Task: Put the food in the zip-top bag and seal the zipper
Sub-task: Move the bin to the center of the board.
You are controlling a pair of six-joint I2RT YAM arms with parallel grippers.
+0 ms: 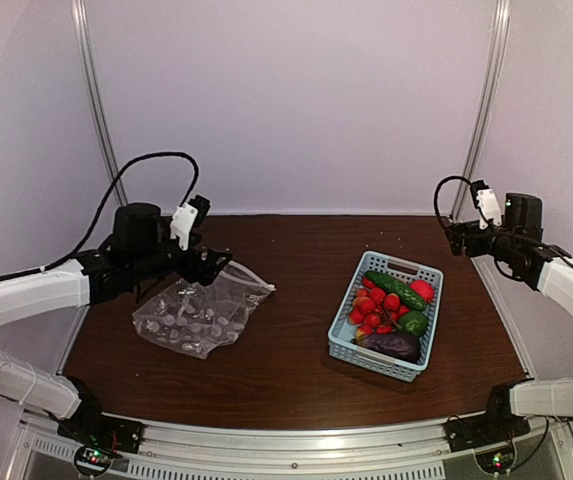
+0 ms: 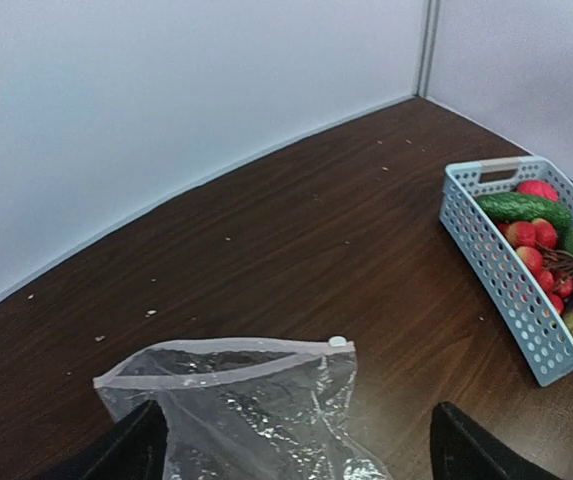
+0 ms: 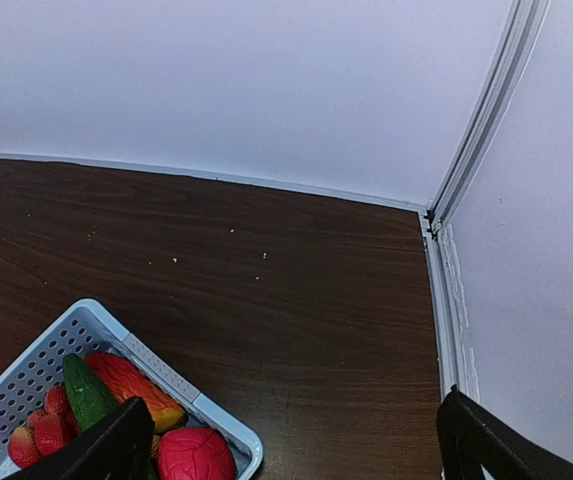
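On the right half of the table (image 1: 296,250) the food (image 1: 390,308) lies heaped in a blue basket (image 1: 366,355). A cucumber (image 1: 396,290) lies slantwise over many red pieces (image 1: 370,300), with a pepper (image 1: 413,322) by the right wall and an eggplant (image 1: 394,345) at the near end. Whatever lies under the heap is hidden.

The bag (image 1: 198,315) lies flat on the left half, well apart from the basket, with bare wood between them and more behind both up to the back wall (image 1: 296,100). Its zipper (image 2: 216,368) runs along the far edge, with a small white slider (image 2: 337,341) at the end nearer the basket. I cannot tell whether the mouth is sealed. The left wrist view cuts off the bag's near part.

The left gripper (image 1: 209,267) hangs over the bag's far edge with its jaws spread wide. One finger (image 2: 131,450) overlaps the plastic in its own view, but I cannot tell whether it touches. Nothing is between the fingers.

The right gripper (image 1: 456,238) is raised near the table's far right corner, beyond the basket's far end and apart from it. Its jaws are also spread wide and hold nothing. Its wrist view catches only the basket's far end at the lower left; the rest is cut off. The basket's right side lies near the table's right edge, so there is less room there than on its left.
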